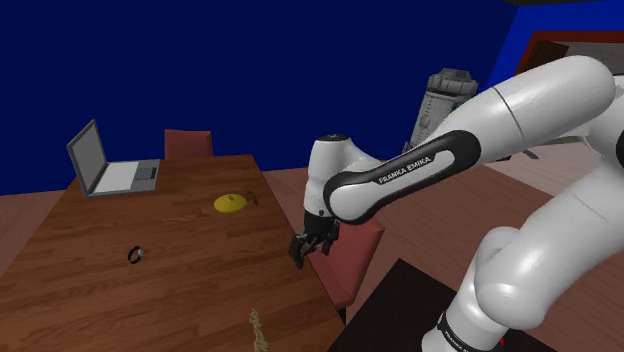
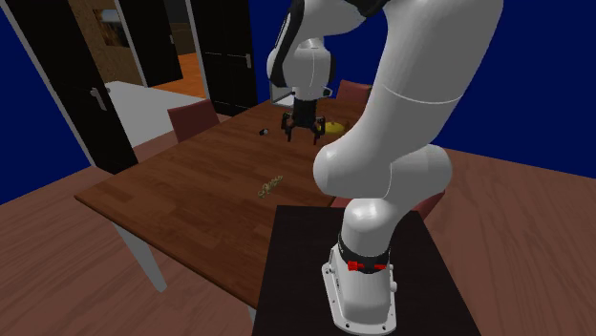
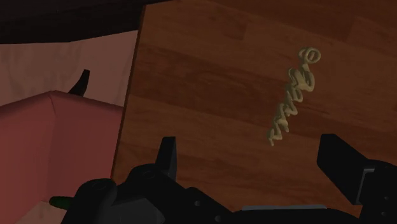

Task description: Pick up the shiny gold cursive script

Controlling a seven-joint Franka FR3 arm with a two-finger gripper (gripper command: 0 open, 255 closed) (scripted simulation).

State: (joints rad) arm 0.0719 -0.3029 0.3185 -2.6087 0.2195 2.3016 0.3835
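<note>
Currently, gold cursive script (image 3: 291, 95) is laid flat on desk (image 3: 191, 76). Hand (image 3: 250, 153) is held released; centring above script is advised.

The gold script (image 3: 291, 97) is a thin, pale gold squiggle of loopy, joined letters. It lies flat on the brown wooden table (image 1: 120, 300), close to one long edge.

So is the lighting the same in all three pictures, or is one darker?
Wrist view: darkest, the wooden table dim and the gold cursive script dull, no glint. Shoulder view: brightest, evenly lit, no hard shadows on the table. Second exterior view: in between, the white arm shaded on its underside.
</note>
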